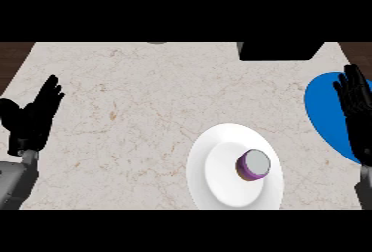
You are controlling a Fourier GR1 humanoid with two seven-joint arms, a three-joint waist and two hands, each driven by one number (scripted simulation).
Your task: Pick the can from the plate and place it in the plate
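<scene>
- The can stands on the white plate, low and right of centre in the frame, sitting toward that plate's right side, not its middle.
- It is upright: the grey round top faces the viewer, a purple band shows along its lower left edge, so its long axis runs straight up from the surface, pointing at the camera.
- The blue plate lies at the right edge of the frame, partly cut off and partly covered by the right robot hand, which is open with fingers straight, holding nothing.
- The left robot hand rests at the left edge, open too, fingers up, well apart from everything.
- Risk one: the can is tall on a narrow base, so a robot hand coming in from the side and touching it before the fingers close could likely tip it over on the plate, and it would then roll.
- Risk two: the white plate's raised rim lies between the can and the blue plate; a low carry could clip it and drag the plate along.
- Risk three: the blue plate runs off the frame at the right, so a placement too far that way could land near its rim and leave the can leaning.
</scene>
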